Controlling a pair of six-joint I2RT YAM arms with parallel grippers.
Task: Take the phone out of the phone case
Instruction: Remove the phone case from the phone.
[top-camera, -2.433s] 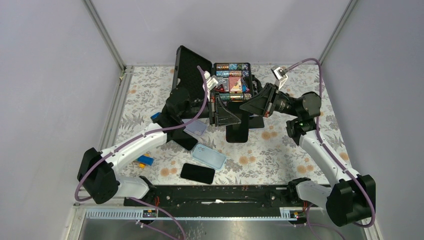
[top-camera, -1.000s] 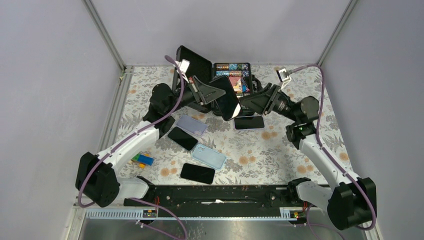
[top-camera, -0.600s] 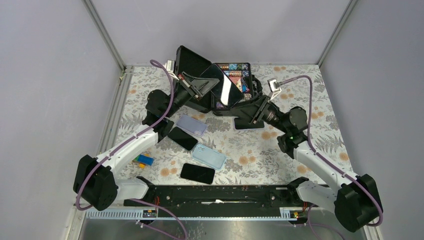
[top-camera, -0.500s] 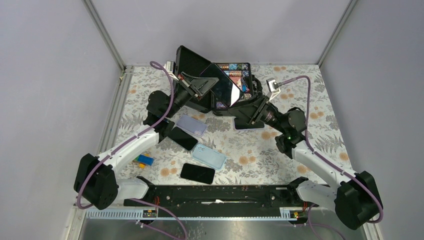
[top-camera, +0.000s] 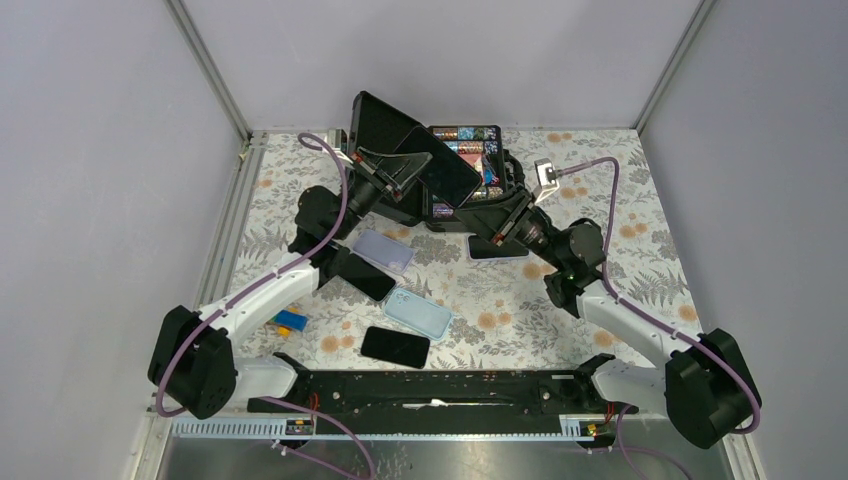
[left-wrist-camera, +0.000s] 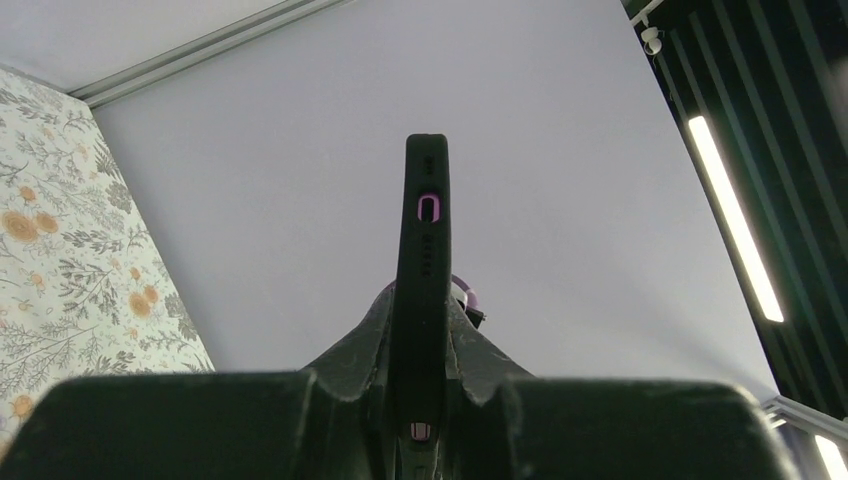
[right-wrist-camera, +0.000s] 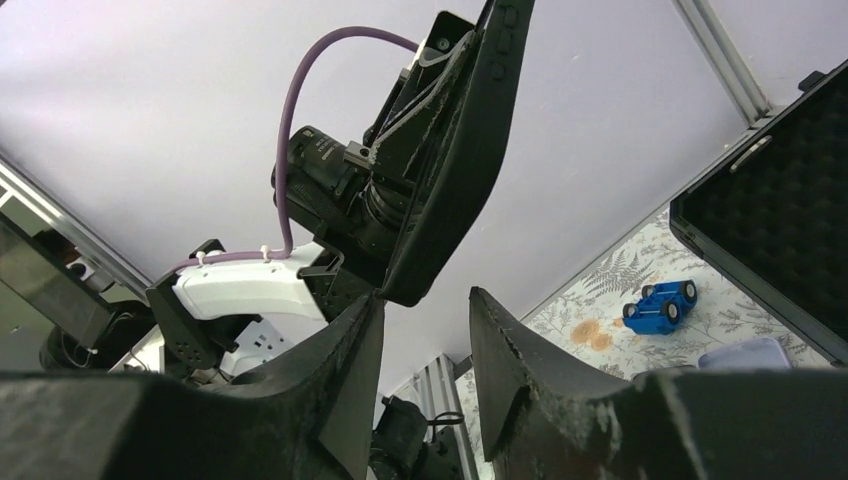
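Observation:
My left gripper (top-camera: 418, 170) is shut on a black cased phone (top-camera: 442, 166) and holds it tilted in the air in front of the open black box. In the left wrist view the phone (left-wrist-camera: 424, 250) stands edge-on between my fingers (left-wrist-camera: 372, 330), showing a purple-rimmed port cut-out. My right gripper (top-camera: 484, 213) is open and empty, just below and to the right of the phone. In the right wrist view the phone's lower corner (right-wrist-camera: 425, 285) hangs just above the left fingertip of that gripper (right-wrist-camera: 425, 305); whether they touch is unclear.
A dark phone with a lilac rim (top-camera: 500, 248) lies under the right gripper. A lilac case (top-camera: 387, 250), a black phone (top-camera: 366, 278), a light blue case (top-camera: 418, 313) and another black phone (top-camera: 395, 346) lie front left. Blue blocks (top-camera: 290, 320) are nearby. The box (top-camera: 385, 125) stands behind.
The left gripper took the black cased phone from the right gripper and swung it up and back to the left. The right gripper let go, moved left and lower, and now sits beneath the phone.

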